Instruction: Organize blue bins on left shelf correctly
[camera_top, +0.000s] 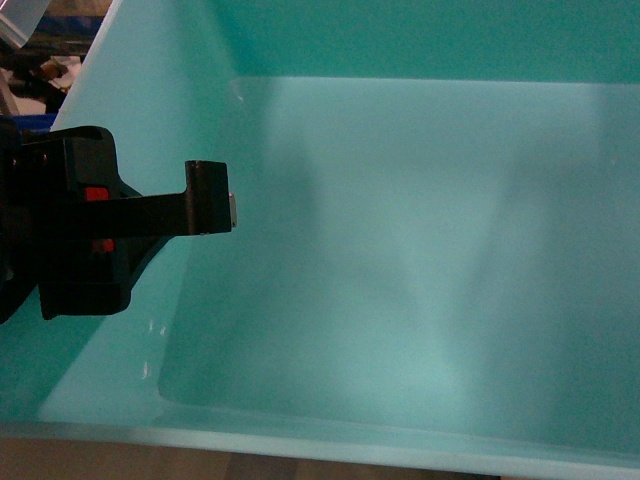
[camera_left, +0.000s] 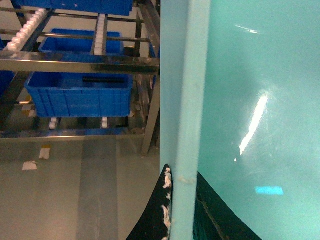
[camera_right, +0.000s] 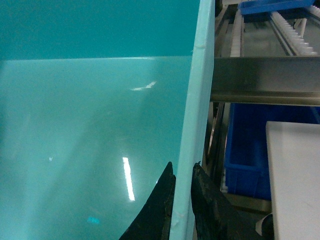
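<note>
Up close against the head camera, turquoise bin (camera_top: 400, 250) fills the view, interior facing us, carried off the ground between both arms. Step in hand looks like transport: bin lifted, not yet on the rack. Next move calls for lining it up with a free roller lane on the left shelf (camera_left: 80, 61) and sliding it in level, both arms in sync so the walls don't slip.

Left gripper (camera_left: 172, 210): jaws nearly closed, pinching the bin's wall, one finger each side of the rim at 6 o'clock in its wrist view. Head view shows it at 9 o'clock, one finger hooked over into the bin.

Right gripper (camera_right: 182, 200): same story, narrow gap, clamped on the opposite wall at 6 o'clock.

Farther out: steel rails and white rollers at 10–11 o'clock in the left wrist view, dark blue bin (camera_left: 77, 92) on the lower level, more blue above. White slab (camera_right: 295, 175) at 4 o'clock on the right, can't tell what it is.
</note>
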